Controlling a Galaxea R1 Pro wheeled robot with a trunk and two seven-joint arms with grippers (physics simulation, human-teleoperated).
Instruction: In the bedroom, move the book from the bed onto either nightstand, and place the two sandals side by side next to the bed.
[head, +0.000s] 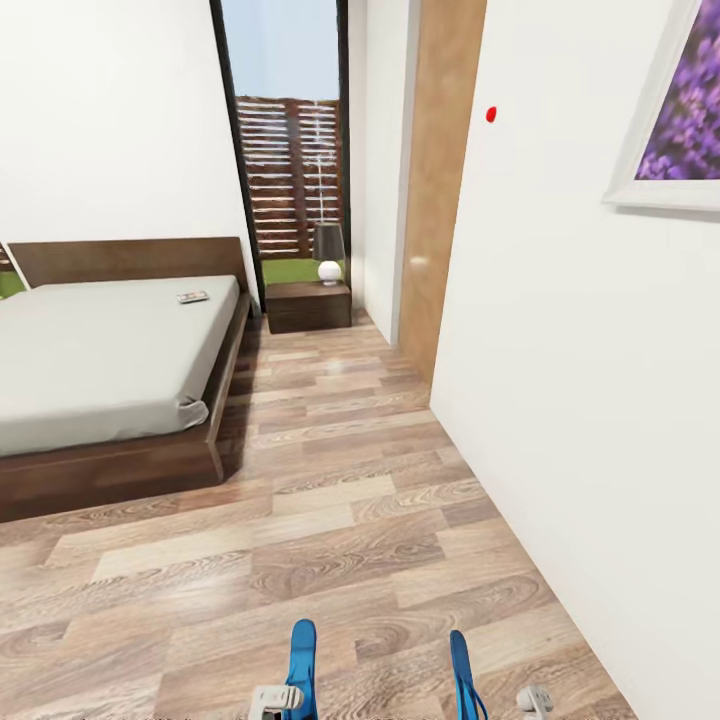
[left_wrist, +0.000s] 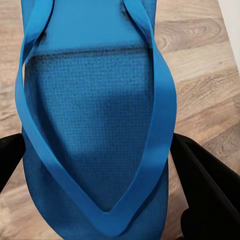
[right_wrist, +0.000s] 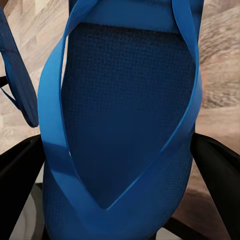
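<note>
At the bottom of the head view, the left gripper (head: 275, 700) grips one blue sandal (head: 302, 665) and the right gripper (head: 530, 700) grips the other sandal (head: 463, 675), both held low over the wood floor (head: 350, 520). Farther away, the book (head: 192, 297) lies on the bed (head: 100, 350), with the nightstand (head: 308, 305) beyond

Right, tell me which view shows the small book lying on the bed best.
The head view: the small thin book lies flat on the off-white mattress of the bed, near its headboard end and the edge facing the floor, though too far off to read. Each wrist view instead looks closely at a bright-blue sandal between gripper fingers.
</note>
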